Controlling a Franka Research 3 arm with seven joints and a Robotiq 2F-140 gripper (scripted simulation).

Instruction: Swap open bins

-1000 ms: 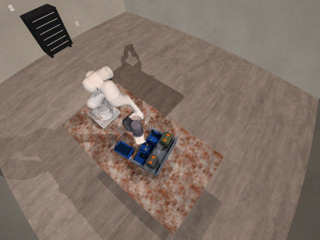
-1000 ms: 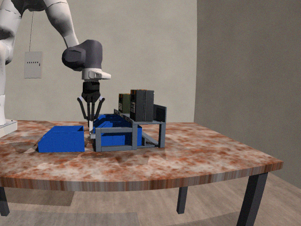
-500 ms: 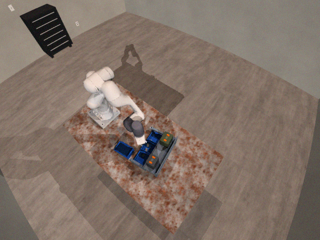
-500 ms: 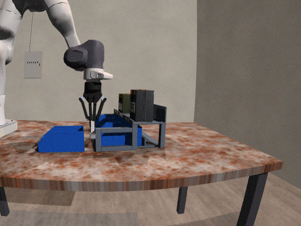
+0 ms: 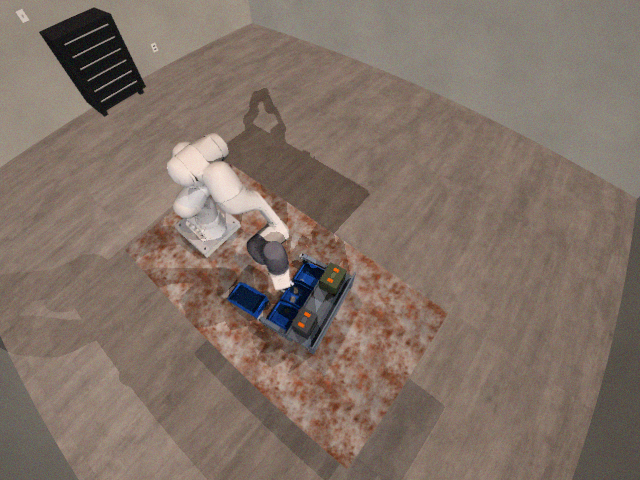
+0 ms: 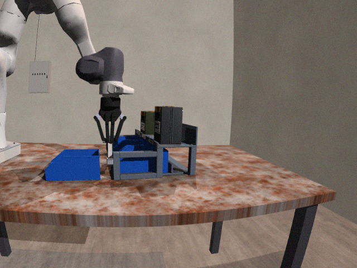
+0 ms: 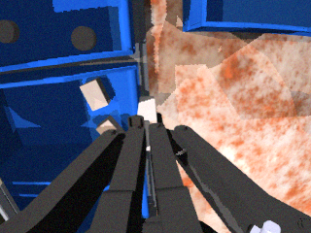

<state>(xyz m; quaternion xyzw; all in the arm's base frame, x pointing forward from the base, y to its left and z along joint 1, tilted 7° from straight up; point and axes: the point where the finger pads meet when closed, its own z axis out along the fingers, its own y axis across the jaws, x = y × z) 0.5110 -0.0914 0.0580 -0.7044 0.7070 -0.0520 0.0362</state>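
Note:
A grey shelf point(image 6: 155, 157) holds three blue open bins side by side point(image 5: 295, 295). In the wrist view the middle bin point(image 7: 65, 136) holds beige cubes and the bin beside it point(image 7: 65, 14) holds dark discs. I cannot tell which shelf bin is empty. My gripper point(image 6: 109, 156) points straight down, shut on a small whitish block. Its tips point(image 7: 148, 113) are low, at the front edge of the middle bin, in the gap between the shelf and the table bin.
A green box point(image 6: 146, 122) and a dark grey box point(image 6: 168, 124) stand on the shelf's upper board behind the bins. The robot base point(image 5: 206, 232) is at one short end of the table. A black drawer cabinet point(image 5: 93, 59) stands by the far wall.

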